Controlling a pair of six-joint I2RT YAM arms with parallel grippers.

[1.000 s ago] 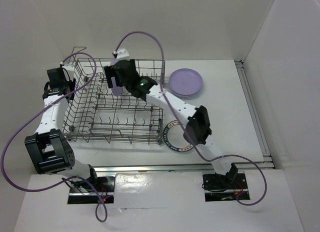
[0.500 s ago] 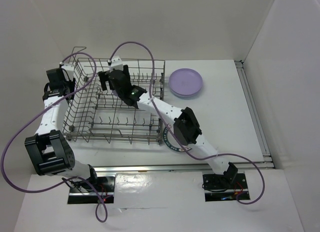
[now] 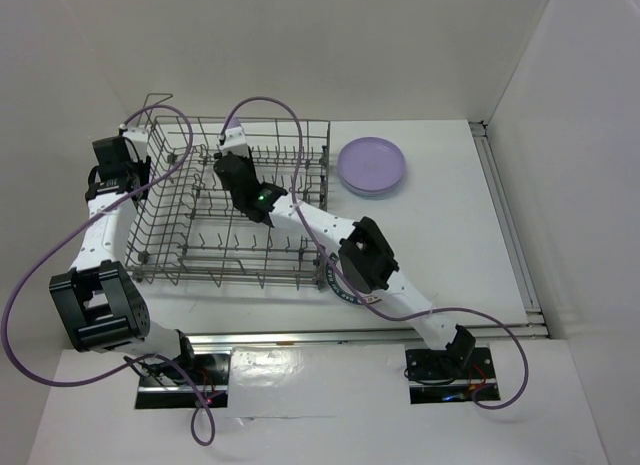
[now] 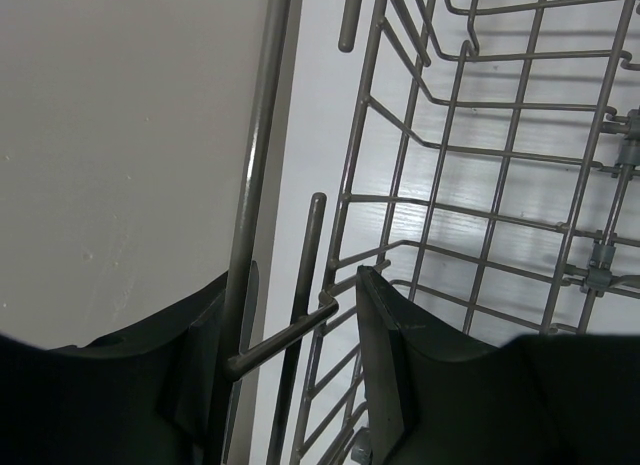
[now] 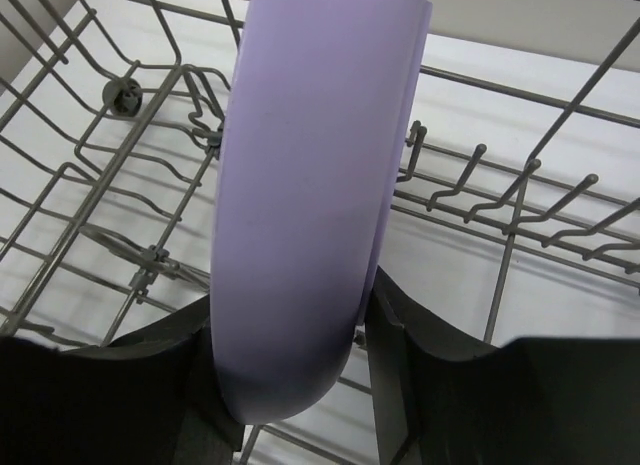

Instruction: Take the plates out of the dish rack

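The upright lavender plate (image 5: 300, 185) stood on edge inside the dish rack (image 3: 230, 270), in its far middle part, left of centre in the overhead view. It was smooth and matte, its rounded rim pointing down toward the wrist camera. The right gripper (image 5: 295, 320) straddled that lower rim. Its two dark fingers (image 5: 395, 375) lay against either face with no gap showing, so the plate was pinched between them.

The rack was a rectangular basket of thin grey metal wire with rows of short upright tines. A raised wire handle (image 3: 155, 98) stood at its upper-left corner.

At the rack's left wall, the left gripper (image 4: 290, 355) had its jaws about half open. Between them were a straight vertical rod and a bent hook of the rim wire.

Outside the rack, in the upper right of the overhead frame, a flat lavender plate (image 3: 371, 165) lay on the white table (image 3: 450, 235), apparently on top of another. Just beside the rack's lower-right corner lay a white patterned plate (image 3: 335, 283) with a dark-blue ring, partly hidden by the right arm.
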